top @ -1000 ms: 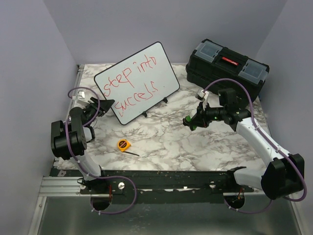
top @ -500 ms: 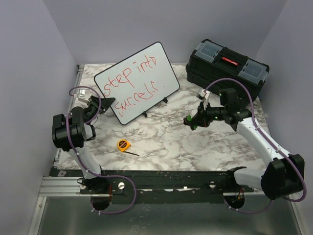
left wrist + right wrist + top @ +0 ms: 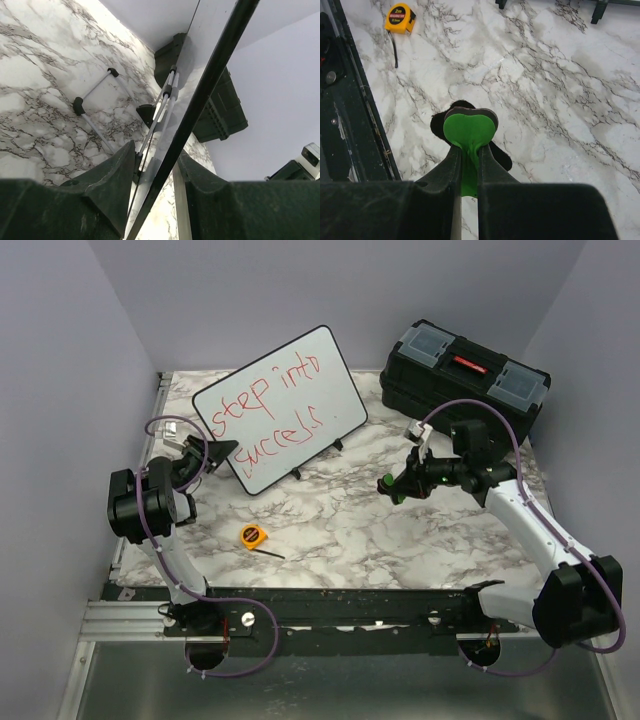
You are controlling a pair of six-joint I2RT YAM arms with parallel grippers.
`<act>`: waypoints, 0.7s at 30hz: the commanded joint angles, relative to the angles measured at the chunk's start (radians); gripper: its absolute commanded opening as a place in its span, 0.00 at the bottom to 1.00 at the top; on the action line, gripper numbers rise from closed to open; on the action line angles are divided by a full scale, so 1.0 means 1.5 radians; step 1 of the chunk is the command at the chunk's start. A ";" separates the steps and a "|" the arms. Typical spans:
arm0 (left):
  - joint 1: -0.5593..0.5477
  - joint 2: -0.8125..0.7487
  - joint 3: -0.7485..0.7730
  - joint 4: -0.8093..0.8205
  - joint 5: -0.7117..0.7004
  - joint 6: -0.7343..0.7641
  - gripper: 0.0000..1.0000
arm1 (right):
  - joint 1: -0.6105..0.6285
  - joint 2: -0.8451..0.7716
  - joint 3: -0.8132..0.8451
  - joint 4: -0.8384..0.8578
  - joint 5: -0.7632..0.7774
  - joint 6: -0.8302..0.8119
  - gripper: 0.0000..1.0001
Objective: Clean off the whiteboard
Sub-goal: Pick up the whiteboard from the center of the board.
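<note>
The whiteboard [image 3: 280, 410] leans on a wire easel at the back left and carries red handwriting. My left gripper [image 3: 215, 452] is at its lower left edge. In the left wrist view the board's black rim [image 3: 215, 75] runs slantwise between my left gripper's [image 3: 155, 155] jaws, which stand apart on either side of it. My right gripper [image 3: 395, 487] hovers over the table right of the board, well apart from it. It is shut on a green eraser [image 3: 470, 130] with a black felt pad, which also shows in the top view [image 3: 386, 483].
A black toolbox [image 3: 465, 375] stands at the back right. A yellow tape measure [image 3: 253, 535] lies on the marble table in front of the board and shows in the right wrist view [image 3: 399, 17]. The easel's feet [image 3: 338, 445] stick out under the board.
My left arm's elbow has shifted a little while its gripper stayed at the board's edge. My right gripper with the eraser has drifted slightly to the right.
</note>
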 commanded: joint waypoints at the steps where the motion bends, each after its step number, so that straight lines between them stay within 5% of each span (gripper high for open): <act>1: -0.004 0.006 0.000 0.078 0.012 -0.001 0.32 | -0.006 -0.015 -0.001 -0.009 -0.009 -0.010 0.01; 6: -0.004 0.015 0.017 0.078 0.030 -0.010 0.00 | -0.008 -0.018 -0.001 -0.010 -0.010 -0.012 0.01; 13: -0.002 -0.061 0.021 0.061 0.018 0.006 0.00 | -0.014 -0.022 -0.001 -0.013 -0.011 -0.014 0.01; 21: -0.015 -0.240 0.074 -0.128 -0.012 0.088 0.00 | -0.016 -0.020 -0.001 -0.013 -0.013 -0.016 0.01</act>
